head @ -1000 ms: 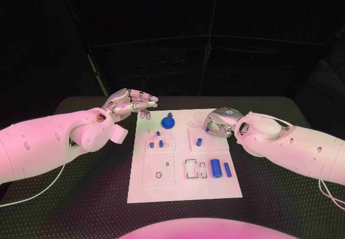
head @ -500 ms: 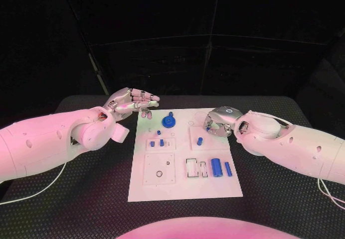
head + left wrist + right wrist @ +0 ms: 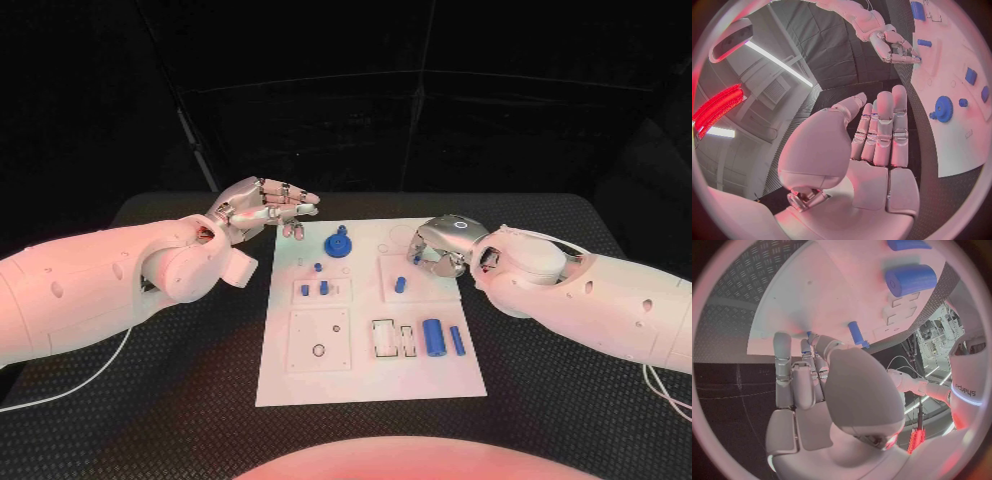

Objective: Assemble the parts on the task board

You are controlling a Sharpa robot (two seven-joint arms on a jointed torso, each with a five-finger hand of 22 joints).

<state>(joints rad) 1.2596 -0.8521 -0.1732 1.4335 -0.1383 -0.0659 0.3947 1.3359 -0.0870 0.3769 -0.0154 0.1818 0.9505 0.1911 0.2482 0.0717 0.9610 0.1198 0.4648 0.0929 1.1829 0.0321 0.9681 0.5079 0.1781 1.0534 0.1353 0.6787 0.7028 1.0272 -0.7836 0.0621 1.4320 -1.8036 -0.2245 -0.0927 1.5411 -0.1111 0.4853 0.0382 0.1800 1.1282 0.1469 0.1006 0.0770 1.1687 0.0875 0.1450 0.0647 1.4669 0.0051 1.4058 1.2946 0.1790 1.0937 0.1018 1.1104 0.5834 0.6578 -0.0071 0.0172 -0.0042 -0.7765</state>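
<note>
You have the task board [image 3: 368,375], a white rectangular plate, lying in the middle of the black worktop [image 3: 173,400] with its long side running from near to far. It carries shallow square and rectangular recesses and a scatter of blue parts. At its far end sits a blue gear [image 3: 339,245] with a toothed rim and a small knob on top; just near of that lies a tiny blue peg [image 3: 317,267]. Two short blue pegs [image 3: 313,289] stand side by side in a small recess on the left half. On the right half, a short blue cylinder [image 3: 400,285] lies close to your right hand [image 3: 440,245]. Nearer to you on that side, a thick blue cylinder [image 3: 433,339] and a thin blue rod [image 3: 457,341] lie parallel, just right of a rectangular slot [image 3: 384,338]. Your left hand [image 3: 270,205] hangs over the far left corner of the board, clear of the gear; its fingers [image 3: 882,127] are partly bent, holding nothing. Your right hand hovers over the far right part of the board, its fingers [image 3: 792,372] pointing down at the surface; whether a small blue piece sits at their tips or merely behind them, you cannot tell from the wrist view.
</note>
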